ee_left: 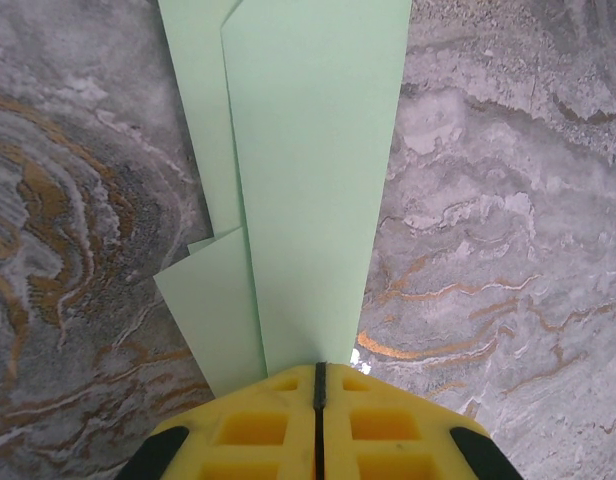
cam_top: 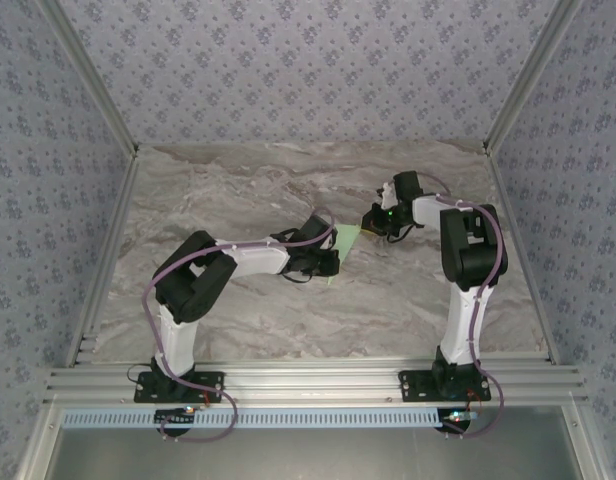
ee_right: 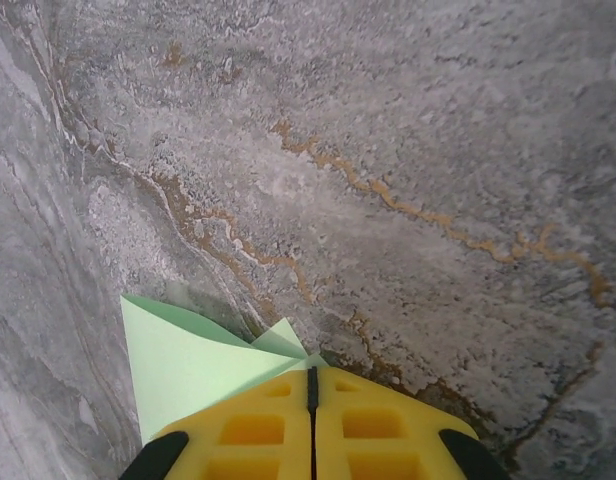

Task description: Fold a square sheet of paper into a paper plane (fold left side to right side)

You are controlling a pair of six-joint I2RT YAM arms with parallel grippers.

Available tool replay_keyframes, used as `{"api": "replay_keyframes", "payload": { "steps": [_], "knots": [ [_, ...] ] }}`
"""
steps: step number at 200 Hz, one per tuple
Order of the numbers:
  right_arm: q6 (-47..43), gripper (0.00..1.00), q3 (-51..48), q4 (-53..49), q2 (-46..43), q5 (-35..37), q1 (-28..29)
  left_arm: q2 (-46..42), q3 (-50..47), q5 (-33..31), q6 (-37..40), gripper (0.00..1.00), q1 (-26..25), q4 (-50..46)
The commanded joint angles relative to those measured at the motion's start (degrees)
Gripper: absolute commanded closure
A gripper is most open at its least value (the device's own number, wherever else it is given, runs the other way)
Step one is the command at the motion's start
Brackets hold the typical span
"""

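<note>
Two grippers, both pressed together, one at each end of the paper [cam_top: 346, 240]. It lies on the marble table [cam_top: 238, 190], just right of centre in the top view. The left gripper [cam_top: 330, 264] sits at the paper's 7 o'clock end, the right gripper [cam_top: 375, 222] at its 1 o'clock end. Tips touch paper in each wrist view; cannot tell whether a layer is nipped between them or merely pinned underneath.

Risks: a sideways drag by either arm could buckle the thin sheet or tear it at the point. Uneven pressure would likely skew the crease, so the halves fail to match. A raised tip may let the folded layers spring open.

Left wrist view adds what the top view lacks: a long narrow folded strip running toward 12 o'clock, with a lower layer peeking out at 9 o'clock. Right wrist view adds a sharp corner fanning toward 9 o'clock from the tips.
</note>
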Motion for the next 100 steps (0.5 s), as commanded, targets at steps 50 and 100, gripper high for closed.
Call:
{"api": "replay_keyframes", "payload": {
  "steps": [50, 100],
  "knots": [
    [-1.6, 0.9, 3.8, 0.0, 3.1, 3.7, -1.9, 3.3, -2.7, -0.5, 1.3, 0.93, -0.2, -12.0],
    [-2.6, 0.83, 2.6, -0.2, -3.1, 6.8, -3.3, 2.1, -2.6, 0.6, 1.3, 0.93, -0.2, -10.8]
  ]
}}
